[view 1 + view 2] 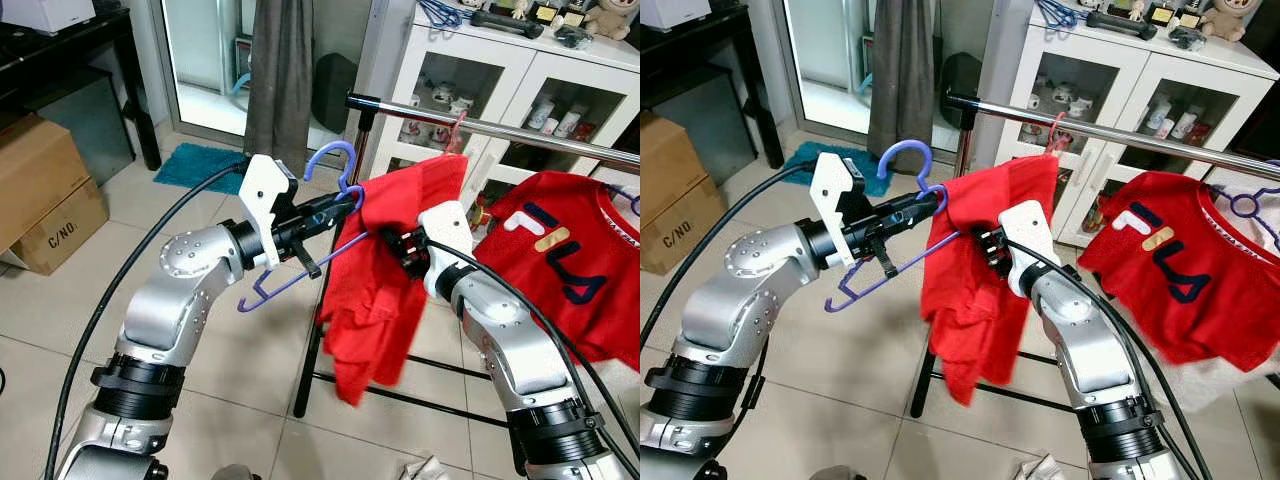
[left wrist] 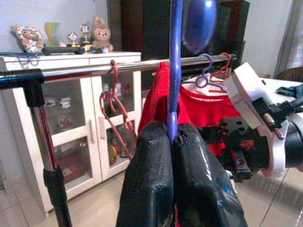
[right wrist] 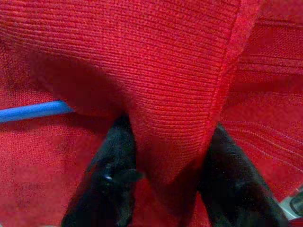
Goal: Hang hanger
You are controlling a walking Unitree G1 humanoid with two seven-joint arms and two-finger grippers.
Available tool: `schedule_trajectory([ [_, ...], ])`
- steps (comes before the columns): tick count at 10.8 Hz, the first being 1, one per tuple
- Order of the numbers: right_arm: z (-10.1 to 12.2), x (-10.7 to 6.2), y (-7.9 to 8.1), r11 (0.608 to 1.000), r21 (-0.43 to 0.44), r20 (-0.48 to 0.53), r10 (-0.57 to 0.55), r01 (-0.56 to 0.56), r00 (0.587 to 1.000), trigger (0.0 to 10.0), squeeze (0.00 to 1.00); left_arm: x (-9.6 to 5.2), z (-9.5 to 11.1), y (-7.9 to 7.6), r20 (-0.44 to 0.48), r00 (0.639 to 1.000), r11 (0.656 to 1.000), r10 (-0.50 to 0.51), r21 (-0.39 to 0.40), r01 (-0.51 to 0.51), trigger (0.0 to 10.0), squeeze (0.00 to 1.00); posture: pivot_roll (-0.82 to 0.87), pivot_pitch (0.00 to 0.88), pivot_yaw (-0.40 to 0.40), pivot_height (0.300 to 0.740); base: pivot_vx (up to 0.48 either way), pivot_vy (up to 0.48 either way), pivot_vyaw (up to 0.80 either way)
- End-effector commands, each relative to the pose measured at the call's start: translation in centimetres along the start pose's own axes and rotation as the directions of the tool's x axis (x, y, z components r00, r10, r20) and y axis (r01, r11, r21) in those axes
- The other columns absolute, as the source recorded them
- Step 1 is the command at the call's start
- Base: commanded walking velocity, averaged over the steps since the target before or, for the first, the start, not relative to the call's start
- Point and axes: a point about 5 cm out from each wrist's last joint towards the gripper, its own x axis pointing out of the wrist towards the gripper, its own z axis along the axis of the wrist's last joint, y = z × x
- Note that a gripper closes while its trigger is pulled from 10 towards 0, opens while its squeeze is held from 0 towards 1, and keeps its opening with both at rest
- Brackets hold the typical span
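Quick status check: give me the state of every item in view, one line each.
Left tool: shut on hanger.
Hanger: blue, held below its hook, off the rail.
Right tool: fingers apart, shirt fold between them.
Shirt: red, partly on hanger, bunched.
Rail: holds FILA shirt.

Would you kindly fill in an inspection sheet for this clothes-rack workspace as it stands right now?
Surface: pale tiled floor, chrome clothes rail above it.
Job's things: blue hanger off the rail, partly inside the red garment; a red FILA shirt already hangs there.
Clutter: cardboard box, teal mat.
Grippers: left gripper shut on the hanger's neck; right gripper around a fold of the red garment.
Cables: black cable loops beside the left arm; another runs along the right arm.
Surroundings: white glass-door cabinet, grey curtain.
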Motion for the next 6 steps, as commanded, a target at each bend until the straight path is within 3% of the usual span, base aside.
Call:
schedule_trajectory([
  [1, 0.58, 0.07, -0.82, 1.0, 0.01, 0.026, -0.014, 0.014, 1.0, 0.0, 0.0, 0.11, 0.67, -0.37, 0.036, 0.999, 0.999, -0.018, 0.027, 0.017, 0.0, 0.0, 0.15, 0.0, -0.114, 0.74, 0.0, 0.0, 0.0],
  [4, 0.64, 0.06, -0.71, 1.0, 0.024, 0.034, 0.004, -0.005, 0.999, 0.0, 0.0, -0.08, 0.61, -0.08, 0.03, 1.0, 0.999, -0.006, 0.033, 0.005, 0.0, 0.0, 0.15, 0.0, -0.114, 0.74, 0.0, 0.0, 0.0],
  [6, 0.8, 0.04, -0.84, 0.996, 0.089, 0.049, 0.008, -0.012, 0.999, 0.0, 0.0, -0.38, 0.56, 0.27, 0.022, 1.0, 0.999, 0.007, 0.037, -0.008, 0.0, 0.0, 0.16, 0.0, -0.116, 0.74, 0.0, 0.0, 0.0],
])
